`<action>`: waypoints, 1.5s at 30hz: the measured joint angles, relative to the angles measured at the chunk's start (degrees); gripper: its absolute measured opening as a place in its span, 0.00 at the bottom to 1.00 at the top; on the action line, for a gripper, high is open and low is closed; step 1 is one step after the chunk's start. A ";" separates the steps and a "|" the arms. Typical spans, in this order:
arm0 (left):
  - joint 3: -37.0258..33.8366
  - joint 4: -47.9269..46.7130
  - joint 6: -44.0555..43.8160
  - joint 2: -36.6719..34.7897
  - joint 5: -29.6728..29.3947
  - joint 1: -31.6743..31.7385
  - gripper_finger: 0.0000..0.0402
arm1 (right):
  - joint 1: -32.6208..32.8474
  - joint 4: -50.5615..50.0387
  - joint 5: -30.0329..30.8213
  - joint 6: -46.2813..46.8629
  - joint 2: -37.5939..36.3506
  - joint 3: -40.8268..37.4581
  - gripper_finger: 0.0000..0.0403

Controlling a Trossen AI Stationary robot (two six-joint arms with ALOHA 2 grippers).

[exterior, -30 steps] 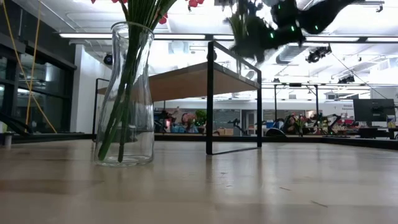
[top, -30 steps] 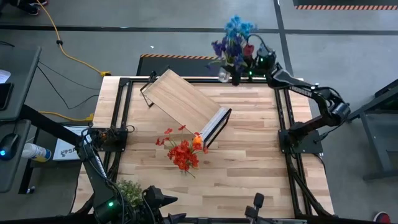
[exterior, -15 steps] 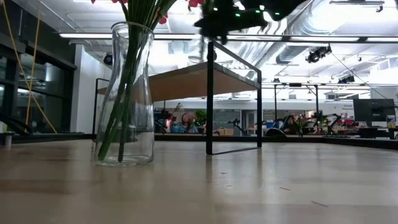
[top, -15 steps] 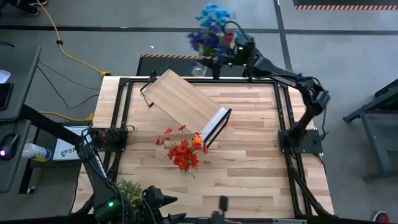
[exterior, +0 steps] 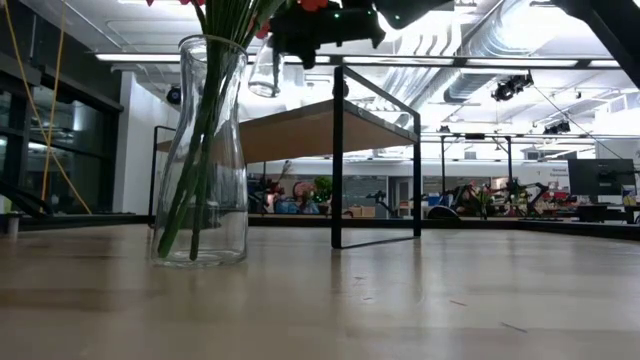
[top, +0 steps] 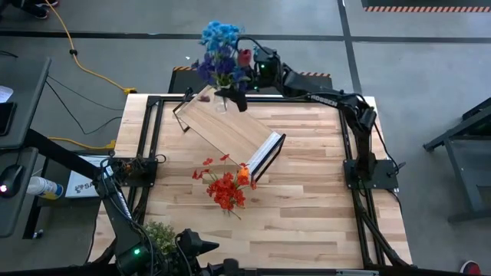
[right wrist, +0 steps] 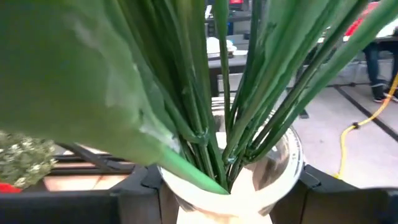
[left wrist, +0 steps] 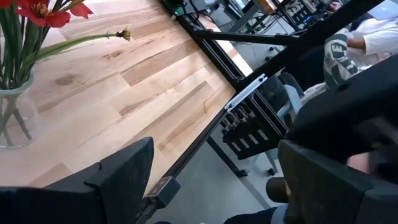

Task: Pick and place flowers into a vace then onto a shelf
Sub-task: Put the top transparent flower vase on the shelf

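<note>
We see a bunch of blue and purple flowers [top: 215, 47] standing in a clear glass vase [top: 222, 100] that our right gripper [top: 239, 90] clasps by its body, fingers closed around the glass, held in the air above the far corner of the shelf [top: 230, 126]. In the right wrist view the green stems [right wrist: 249, 93] crowd into the vase mouth [right wrist: 273, 180]. In the low view the carried vase [exterior: 265, 70] hangs above the shelf board [exterior: 320, 128], apart from it. The shelf lies at an angle across the far half of the plank tabletop [top: 307, 199]. Just beside its near end stands a second glass vase [exterior: 203, 160] with red and orange flowers [top: 225, 188]. Our left gripper [left wrist: 205, 174] waits at the near left edge of the table with its fingers spread wide, holding nothing, next to a pale-green leafy clump [top: 159, 232].
</note>
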 joint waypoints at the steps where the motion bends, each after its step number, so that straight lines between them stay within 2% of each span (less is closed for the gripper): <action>1: 0.00 0.03 0.00 0.00 0.06 0.00 0.94 | 0.21 -0.02 -0.16 0.00 0.07 0.00 0.41; 10: 0.00 -0.31 0.00 0.00 0.19 -0.04 0.94 | 0.20 -0.12 -0.48 -1.55 0.42 0.00 0.41; 14: 0.00 0.02 -0.10 0.00 2.46 -0.04 0.94 | -0.23 -0.84 -5.31 0.25 0.37 0.00 0.41; 20: 0.00 0.33 -4.50 0.00 9.41 -0.43 0.94 | -1.31 -1.06 -10.67 1.65 -0.04 0.00 0.41; 24: 0.00 0.40 -7.10 0.00 10.36 -1.25 0.94 | -3.12 -1.25 -13.82 3.13 -0.04 0.00 0.41; 31: 0.00 0.33 -13.68 0.00 10.63 -2.42 0.94 | -6.38 -0.85 -13.25 2.15 -0.05 0.00 0.41; 37: 0.00 0.26 -15.98 0.00 10.74 -2.34 0.94 | -5.63 2.37 -10.42 -0.60 0.25 0.00 0.41; 45: -0.04 0.23 -16.69 0.00 10.73 -2.43 0.94 | -4.92 7.43 -10.12 1.43 3.79 0.11 0.41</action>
